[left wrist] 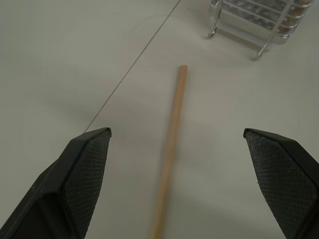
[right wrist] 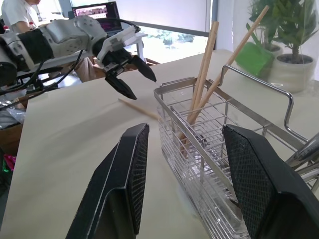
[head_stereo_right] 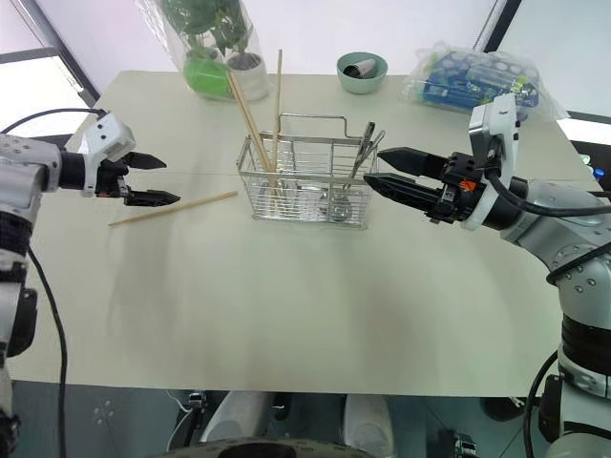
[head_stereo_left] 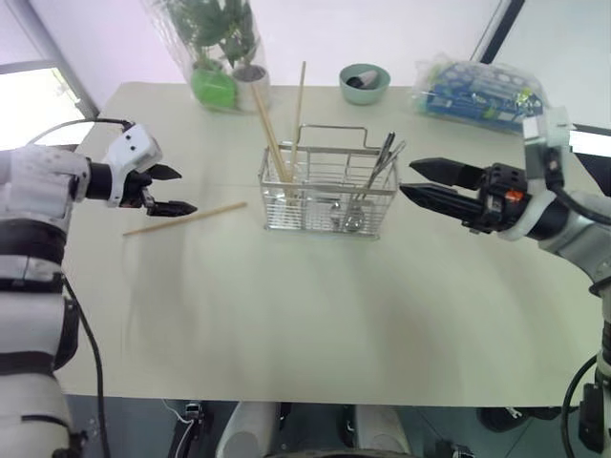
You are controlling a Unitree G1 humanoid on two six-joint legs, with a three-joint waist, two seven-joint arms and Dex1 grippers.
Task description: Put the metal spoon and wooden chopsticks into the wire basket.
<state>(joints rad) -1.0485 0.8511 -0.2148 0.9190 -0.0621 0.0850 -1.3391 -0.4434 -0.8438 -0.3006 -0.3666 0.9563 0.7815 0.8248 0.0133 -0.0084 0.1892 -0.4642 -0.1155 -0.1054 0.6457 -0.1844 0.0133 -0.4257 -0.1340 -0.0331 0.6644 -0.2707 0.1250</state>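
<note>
Wire basket (head_stereo_left: 327, 194) mid-table w/ wooden chopsticks (head_stereo_left: 277, 143) standing in its L end, metal spoon (head_stereo_left: 355, 212) in R end. One loose chopstick (head_stereo_left: 185, 218) flat on table at basket's 9 o'clock, just beside L gripper (head_stereo_left: 172, 191), jaws spread wide, nothing held. R gripper (head_stereo_left: 425, 181) at 3 o'clock, part open, empty. Potted plant (head_stereo_left: 218, 48), green bowl (head_stereo_left: 364, 83), blue packet (head_stereo_left: 480, 89) along 12 o'clock edge

Left tool (head_stereo_left: 171, 191) is out on the left side with its black fingers spread wide, holding nothing. Right tool (head_stereo_right: 380, 169) points inward roughly level, fingers parted, also holding nothing.
</note>
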